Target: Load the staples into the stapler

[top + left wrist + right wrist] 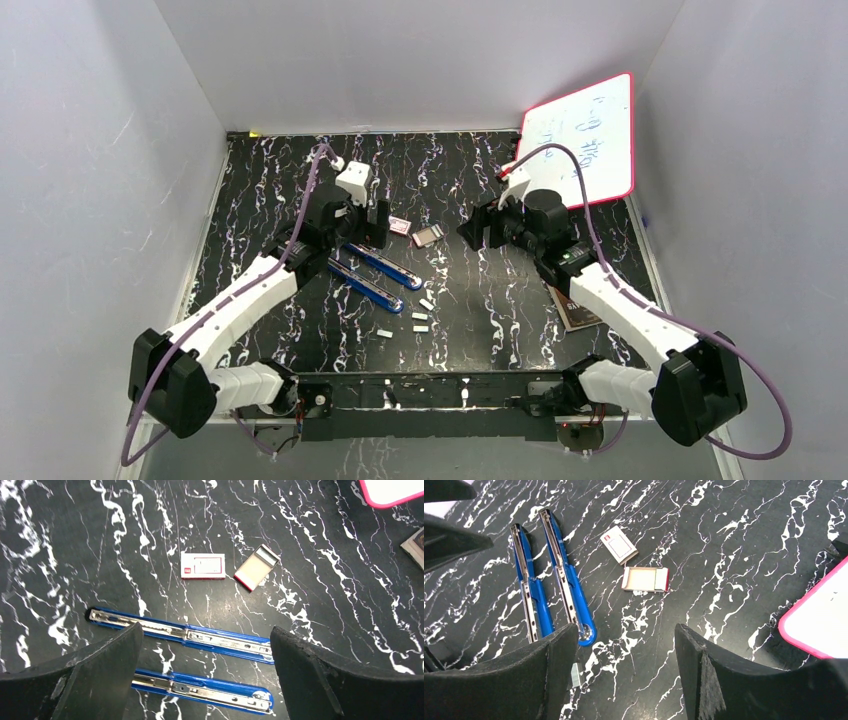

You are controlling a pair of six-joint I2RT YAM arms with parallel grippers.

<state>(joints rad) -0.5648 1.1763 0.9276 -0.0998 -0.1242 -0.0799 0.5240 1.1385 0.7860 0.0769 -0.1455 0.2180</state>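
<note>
Silvery-grey short strips of staples lie loose on the black white-veined table. They are behind both hands on the robot's side, just off the near tip of the long blue metal-channelled stapler. The left gripper hangs spread and empty above that stapler, whose length runs finger to finger. The right gripper, likewise spread and empty, looks about equally near the staples.

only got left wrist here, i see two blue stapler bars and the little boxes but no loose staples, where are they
Observer: Several small grey staples lie on the table, on the arm-base side of the nearer blue stapler bar.
Operator: anything in the right gripper
Observer: No. The right gripper is open and empty, hovering to the right of the open tray in the top view.
</note>
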